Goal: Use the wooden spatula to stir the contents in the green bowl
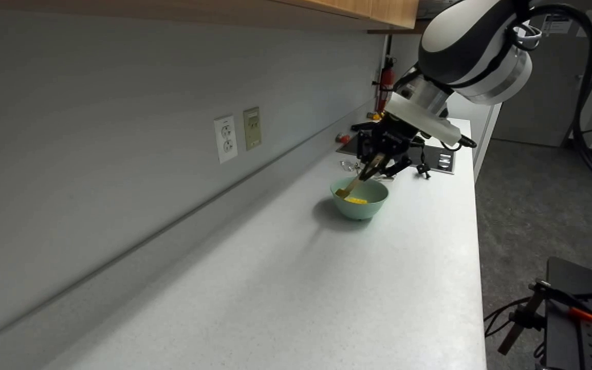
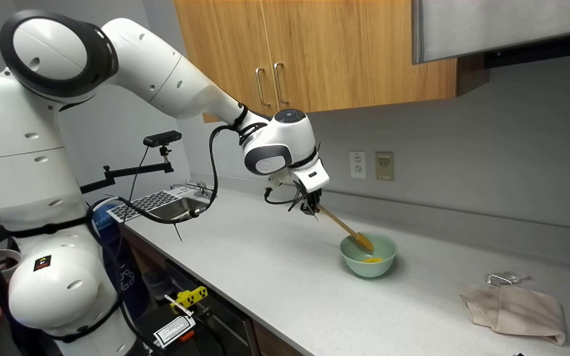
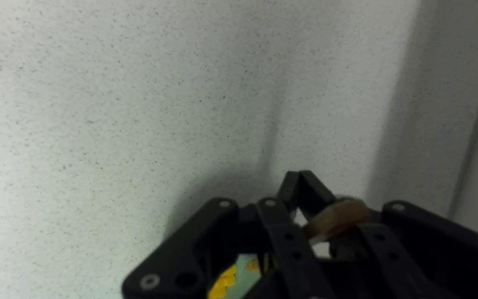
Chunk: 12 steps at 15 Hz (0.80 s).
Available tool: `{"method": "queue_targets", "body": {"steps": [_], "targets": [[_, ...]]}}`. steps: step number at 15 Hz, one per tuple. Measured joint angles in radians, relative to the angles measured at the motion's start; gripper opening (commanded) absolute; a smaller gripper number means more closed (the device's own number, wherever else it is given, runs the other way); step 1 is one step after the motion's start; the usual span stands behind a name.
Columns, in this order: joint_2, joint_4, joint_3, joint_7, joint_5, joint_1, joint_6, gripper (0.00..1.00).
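Observation:
The green bowl (image 1: 360,209) stands upright on the white counter in both exterior views (image 2: 370,268). Yellow pieces (image 1: 356,200) lie in its bottom and also show in the wrist view (image 3: 223,283). My gripper (image 2: 312,203) is shut on the wooden spatula (image 2: 338,221) by its handle, above and beside the bowl. The spatula is tilted, with its head down inside the bowl. I cannot tell whether the head touches the yellow pieces. In the wrist view the fingertips (image 3: 299,177) meet, and the handle end (image 3: 338,218) sticks out between the fingers. Most of the bowl is hidden there.
A folded beige cloth (image 2: 515,312) and a small clear object (image 2: 505,278) lie on the counter. A dark cooktop (image 1: 439,158) and a sink (image 2: 186,207) are at opposite ends. The back wall (image 1: 162,154) runs along the counter, under wooden cabinets (image 2: 334,54).

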<state>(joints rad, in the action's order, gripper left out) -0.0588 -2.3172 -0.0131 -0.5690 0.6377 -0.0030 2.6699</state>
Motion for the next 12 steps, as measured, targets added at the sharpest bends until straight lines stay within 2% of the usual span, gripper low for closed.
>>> {"method": "queue_targets", "body": {"steps": [3, 8, 12], "targets": [[-0.005, -0.005, 0.006, -0.003, 0.0, -0.001, -0.035, 0.02], [-0.01, -0.005, 0.021, -0.002, 0.061, -0.01, -0.223, 0.02], [-0.01, 0.007, 0.036, -0.002, 0.098, -0.013, -0.32, 0.02]]}}
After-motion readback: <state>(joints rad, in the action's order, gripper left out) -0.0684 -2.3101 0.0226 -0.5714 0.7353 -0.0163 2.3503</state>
